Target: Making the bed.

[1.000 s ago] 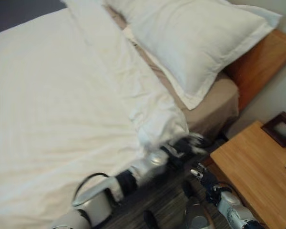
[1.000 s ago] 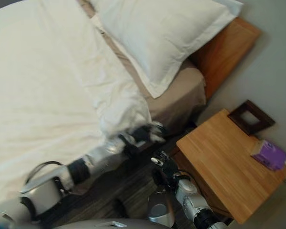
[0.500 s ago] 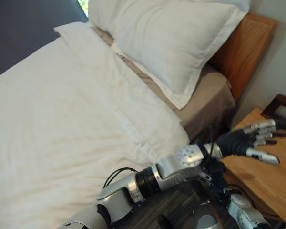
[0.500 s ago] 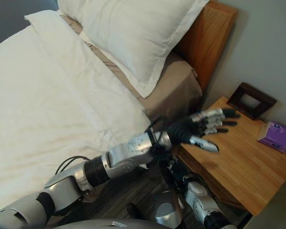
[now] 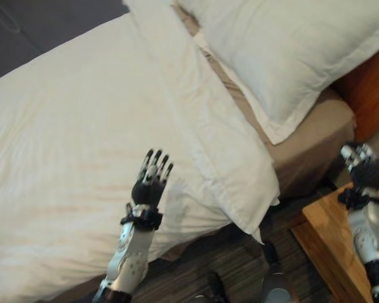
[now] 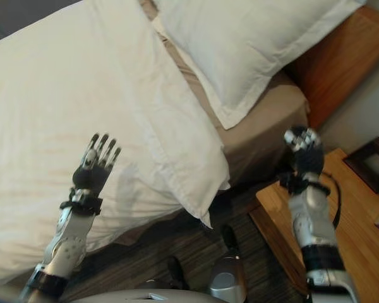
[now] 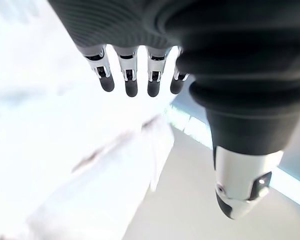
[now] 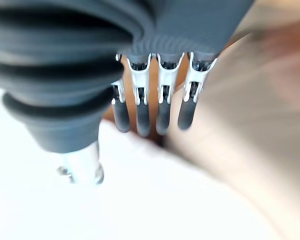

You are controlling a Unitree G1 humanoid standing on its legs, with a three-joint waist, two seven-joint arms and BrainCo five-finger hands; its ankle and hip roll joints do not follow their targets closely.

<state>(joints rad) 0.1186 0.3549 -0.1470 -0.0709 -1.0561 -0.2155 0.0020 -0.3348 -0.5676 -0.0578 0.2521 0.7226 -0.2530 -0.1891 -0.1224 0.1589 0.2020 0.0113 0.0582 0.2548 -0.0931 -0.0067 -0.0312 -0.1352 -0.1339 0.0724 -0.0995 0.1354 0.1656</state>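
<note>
Where half a second ago my left arm reached across toward the nightstand with fingers spread over the wood, it has now swung back, and my left robot hand [image 5: 150, 183] is raised upright over the white duvet [image 5: 69, 145] at about 7 o'clock in the head view, fingers straight and slightly fanned, holding nothing. My right robot hand [image 6: 302, 150], earlier low by the floor, has come up and stands at 3 o'clock beside the mattress edge, above the near corner of the wooden nightstand [image 6: 357, 221]; its fingers look straight in the wrist view and grasp nothing. The duvet lies flat over the bed, and its folded-back band [image 5: 208, 126] runs as a long strip from 12 o'clock down to about 5 o'clock, where its corner hangs past the mattress edge and points toward the floor. Beyond the band a strip of tan sheet [image 5: 303, 136] shows, and the white pillow [image 5: 290, 50] lies on it at 1 o'clock, its long axis roughly parallel to the band. A dark picture frame [image 6: 371, 164] sits on the nightstand.
</note>
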